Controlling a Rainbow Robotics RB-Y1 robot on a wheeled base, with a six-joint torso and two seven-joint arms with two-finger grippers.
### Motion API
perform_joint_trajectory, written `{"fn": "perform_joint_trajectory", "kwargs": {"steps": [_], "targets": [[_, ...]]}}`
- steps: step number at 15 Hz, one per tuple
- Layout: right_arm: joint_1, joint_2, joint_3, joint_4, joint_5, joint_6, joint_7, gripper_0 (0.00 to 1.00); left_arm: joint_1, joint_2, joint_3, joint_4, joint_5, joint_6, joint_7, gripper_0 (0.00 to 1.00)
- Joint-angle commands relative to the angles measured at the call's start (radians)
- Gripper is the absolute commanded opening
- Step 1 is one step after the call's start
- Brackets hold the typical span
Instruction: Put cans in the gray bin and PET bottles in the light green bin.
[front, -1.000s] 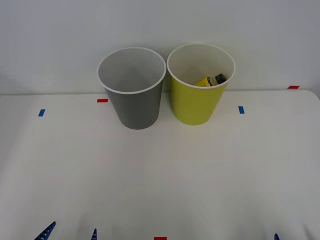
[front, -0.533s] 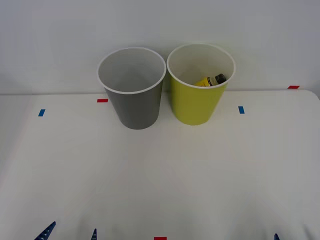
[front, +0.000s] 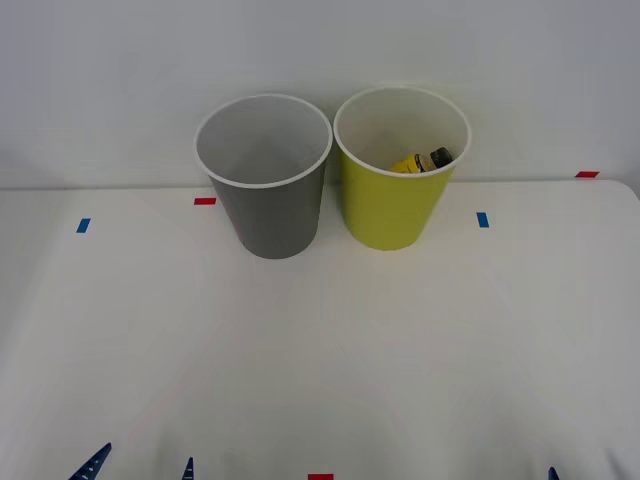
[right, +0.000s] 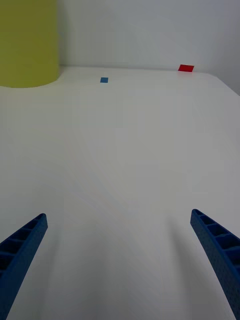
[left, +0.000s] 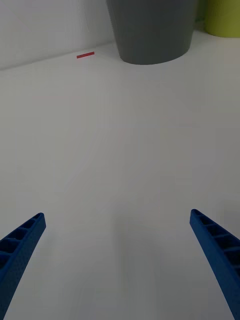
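While I watch from the console, both arms sit low at the near edge of the white table (front: 320, 350).
Left gripper: the left gripper (left: 117, 265) has its blue fingers (left: 22, 245) spread wide with nothing between them, well short of the bins.
Right gripper: the right gripper (right: 120, 265) is likewise spread apart and holds nothing.
Gray bin: the gray bin (front: 270, 215) stands upright at the far edge; I see nothing inside, though its bottom is hidden from me.
Light green bin: the light green bin (front: 393, 205) stands just beside it, on my right.
PET bottle: the PET bottle (front: 424, 161) lies tilted inside the light green bin.
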Motion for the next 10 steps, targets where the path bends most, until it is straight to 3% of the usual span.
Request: {"fn": "perform_joint_trajectory", "kwargs": {"steps": [1, 10], "targets": [[0.0, 0.0, 0.0, 0.0, 0.0, 0.0, 0.0, 1.0, 0.0, 0.0, 0.0, 0.0, 0.0, 0.0, 0.0, 1.0], [0.0, 0.0, 0.0, 0.0, 0.0, 0.0, 0.0, 1.0, 0.0, 0.0, 0.0, 0.0, 0.0, 0.0, 0.0, 1.0]]}}
